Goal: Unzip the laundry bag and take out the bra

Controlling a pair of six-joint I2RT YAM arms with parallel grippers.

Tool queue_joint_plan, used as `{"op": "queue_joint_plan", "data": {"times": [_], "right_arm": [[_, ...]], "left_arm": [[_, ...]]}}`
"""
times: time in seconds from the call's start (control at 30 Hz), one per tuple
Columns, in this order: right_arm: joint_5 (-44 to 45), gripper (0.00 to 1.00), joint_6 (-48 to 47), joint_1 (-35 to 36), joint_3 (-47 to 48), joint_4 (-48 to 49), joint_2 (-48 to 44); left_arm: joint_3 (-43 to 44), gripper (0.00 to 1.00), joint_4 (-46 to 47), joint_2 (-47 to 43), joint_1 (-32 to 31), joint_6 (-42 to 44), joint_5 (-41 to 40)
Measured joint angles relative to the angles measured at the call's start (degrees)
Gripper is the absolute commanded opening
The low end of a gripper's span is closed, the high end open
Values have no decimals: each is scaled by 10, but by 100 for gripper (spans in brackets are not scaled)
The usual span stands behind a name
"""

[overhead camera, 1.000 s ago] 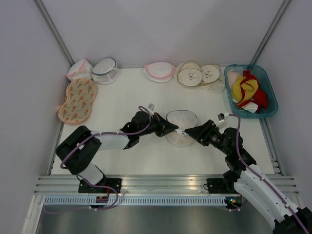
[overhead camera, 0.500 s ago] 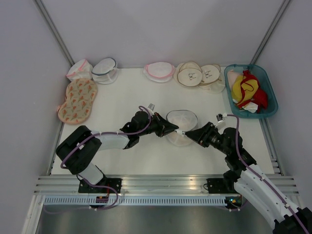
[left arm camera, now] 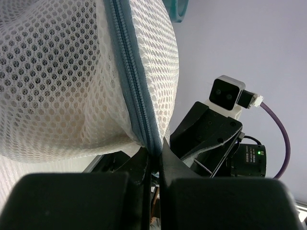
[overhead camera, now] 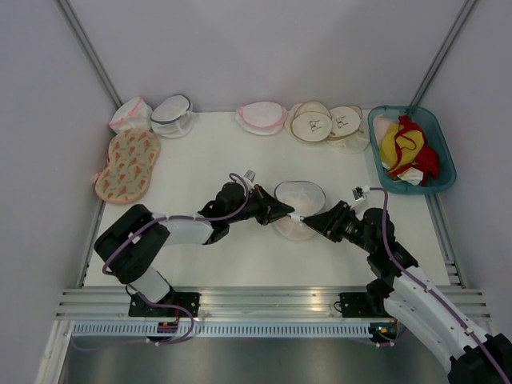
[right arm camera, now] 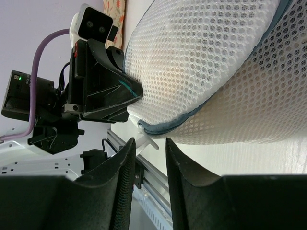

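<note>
The laundry bag (overhead camera: 299, 205), a round white mesh drum with blue-grey zipper trim, lies mid-table between both arms. My left gripper (overhead camera: 286, 213) is shut on the bag's zipper trim (left arm camera: 144, 120) at its near-left edge; in the left wrist view (left arm camera: 154, 152) the jaws pinch the seam. My right gripper (overhead camera: 310, 220) is open at the bag's near-right edge. In the right wrist view (right arm camera: 149, 149) the white zipper pull tab (right arm camera: 146, 140) hangs between the fingers, untouched. A peach tint, the bra (right arm camera: 192, 62), shows faintly through the mesh.
Along the back edge stand a pink-trimmed bag (overhead camera: 130, 114), a dark-trimmed mesh bag (overhead camera: 174, 114), another pink-trimmed bag (overhead camera: 262, 118) and two beige round bags (overhead camera: 314, 122). A patterned bra (overhead camera: 128, 162) lies far left. A teal basket (overhead camera: 445, 164) holds red and yellow garments.
My right gripper has moved slightly left, closer to the bag's near edge and the pull tab. The left gripper keeps its hold; the bag shifted a little.
</note>
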Motion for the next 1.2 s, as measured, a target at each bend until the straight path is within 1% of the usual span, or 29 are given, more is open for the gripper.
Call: {"op": "queue_joint_plan", "data": {"times": [0.27,0.37,0.47,0.7,0.9,1.07,1.2], "right_arm": [[0,27,0,0,-2,12,3],[0,21,1,0,-2,17,7],[0,18,2,0,-3,20,10],[-2,0,5,0,-3,23,12],[0,0,-3,0,-2,11,12],[16,0,-46,2,40,-73,21],[67,0,-94,3,95,-170,22]], "left_arm": [[0,2,4,4,0,-2,3],[0,2,4,4,0,-3,4],[0,2,5,6,0,-5,4],[0,2,15,12,0,-9,6],[-1,2,17,13,1,-11,11],[2,2,16,22,21,1,56],[26,2,-7,35,56,40,114]]}}
